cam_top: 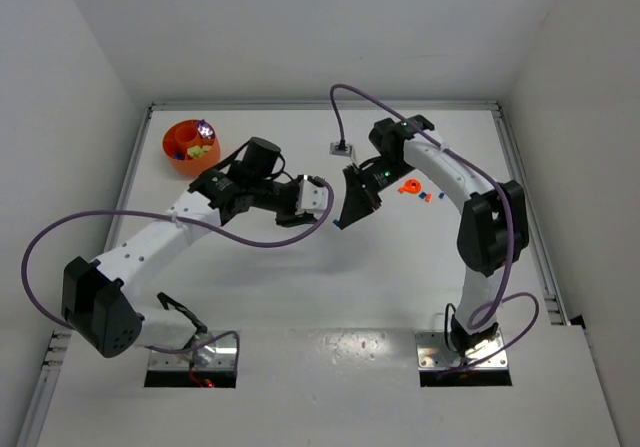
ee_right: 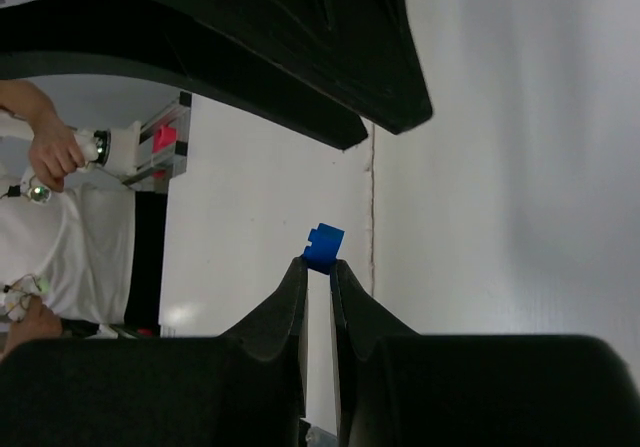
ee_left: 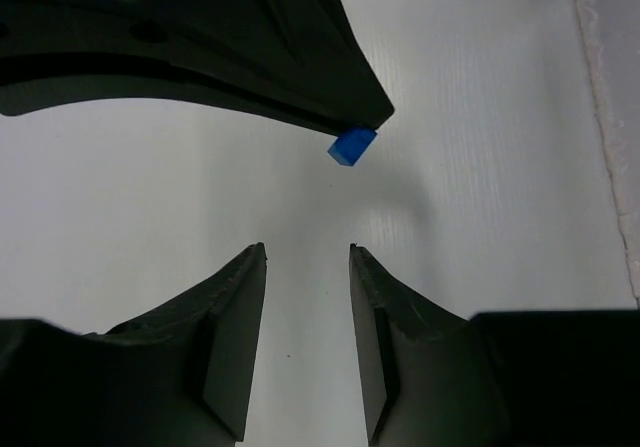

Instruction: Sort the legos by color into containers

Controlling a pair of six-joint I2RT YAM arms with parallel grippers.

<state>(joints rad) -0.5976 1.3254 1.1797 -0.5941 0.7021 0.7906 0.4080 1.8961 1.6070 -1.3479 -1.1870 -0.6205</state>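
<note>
Right now I'm mid-handover: my right pincer [ee_right: 318, 267] is clamped on the blue lego [ee_right: 322, 249], aloft over the tabletop [cam_top: 300, 297]. My left pincer [ee_left: 308, 267] stands partly open, empty, just short of it. Next, I judge, it must straddle the lego, then close.

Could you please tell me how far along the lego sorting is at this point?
Done: a few bricks already lie in the orange bowl. In hand: the right tool pinches a blue brick at its tips, facing the open, empty left tool. Left: an orange piece and small blue bits lie loose on the table.
</note>
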